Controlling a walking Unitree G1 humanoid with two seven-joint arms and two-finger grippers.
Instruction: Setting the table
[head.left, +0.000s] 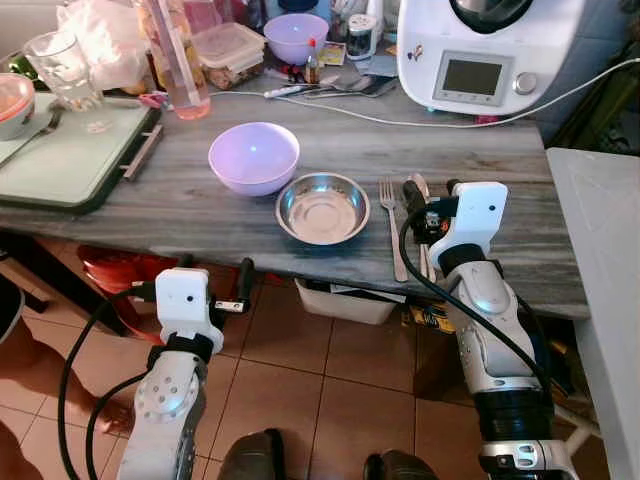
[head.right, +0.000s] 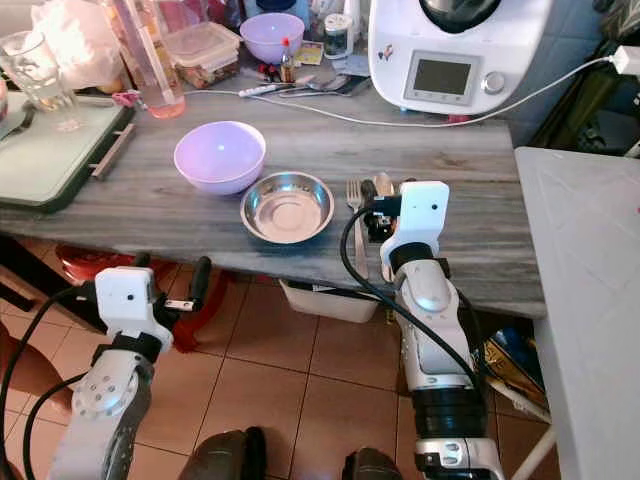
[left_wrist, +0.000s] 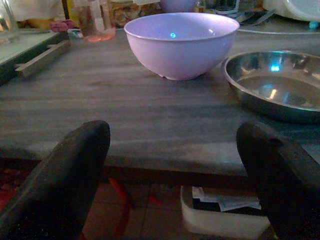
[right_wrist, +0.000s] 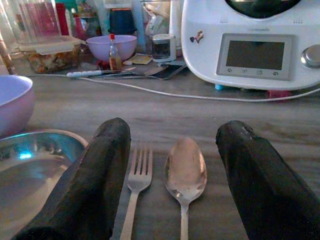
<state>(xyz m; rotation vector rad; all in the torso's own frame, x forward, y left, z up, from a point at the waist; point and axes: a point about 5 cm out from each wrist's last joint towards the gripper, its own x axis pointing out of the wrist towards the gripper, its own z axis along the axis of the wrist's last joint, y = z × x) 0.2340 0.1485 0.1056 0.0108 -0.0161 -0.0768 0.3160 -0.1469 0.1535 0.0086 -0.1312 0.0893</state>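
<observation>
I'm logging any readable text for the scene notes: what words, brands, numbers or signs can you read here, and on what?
No text can be read.
White kitchen machine: its screen is blank; the small marks under it are too small to read.
Small sticker on the machine: a picture, no legible words.
Small red-capped bottle: label too blurred to read.

The grey wood-grain table (head.left: 180, 205) carries a steel dish (head.left: 322, 208), with a lilac bowl (head.left: 253, 156) behind-left of it and a fork (head.left: 391, 222) and spoon (right_wrist: 185, 170) to its right.
</observation>
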